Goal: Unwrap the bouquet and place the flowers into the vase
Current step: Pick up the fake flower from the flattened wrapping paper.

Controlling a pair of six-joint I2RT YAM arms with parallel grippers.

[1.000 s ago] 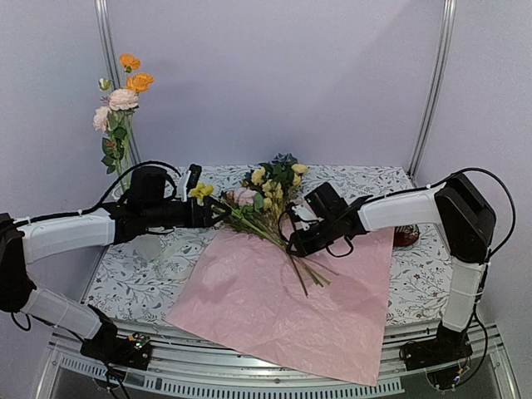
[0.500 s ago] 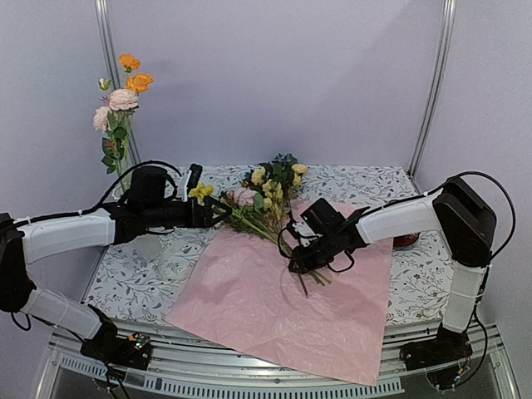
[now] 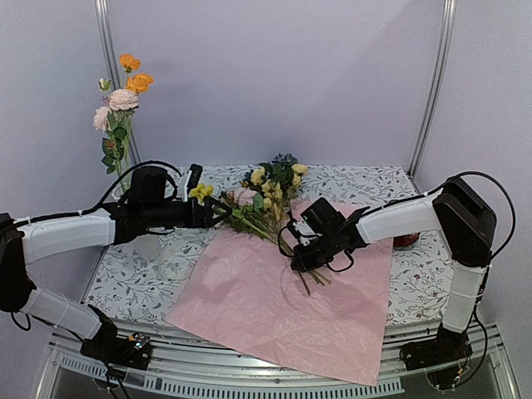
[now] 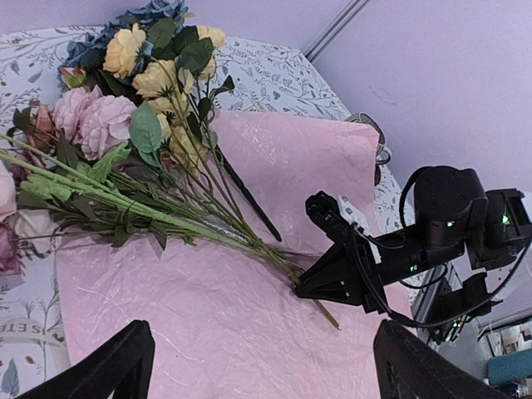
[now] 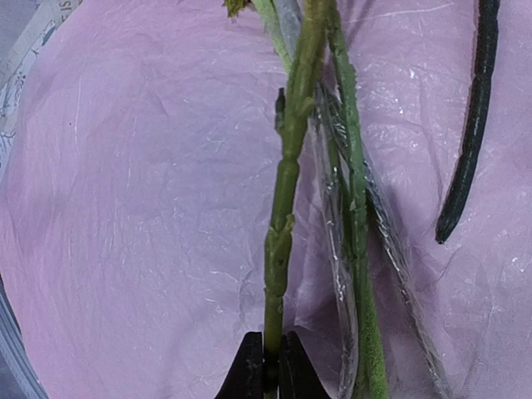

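The bouquet lies unwrapped: the flowers (image 3: 262, 195) rest with their heads toward the back and their stems across the flat pink wrapping paper (image 3: 274, 307). My right gripper (image 3: 298, 264) is down at the stem ends, shut on one green stem (image 5: 287, 183); its jaws (image 5: 272, 366) pinch that stem just above the paper. My left gripper (image 3: 204, 204) hovers open beside the flower heads (image 4: 141, 100), holding nothing. A few orange and pink flowers (image 3: 123, 91) stand upright at the back left. The vase under them is hidden behind my left arm.
A floral-patterned cloth (image 3: 133, 283) covers the table, and the pink paper overhangs its front edge. A reddish saucer (image 3: 406, 238) peeks out behind my right arm. A dark stem (image 5: 474, 125) and clear film lie beside the gripped stem. Metal frame posts rise at both back corners.
My right gripper moved down and toward the front along the stems to their ends and closed on one green stem. The left arm stayed still.
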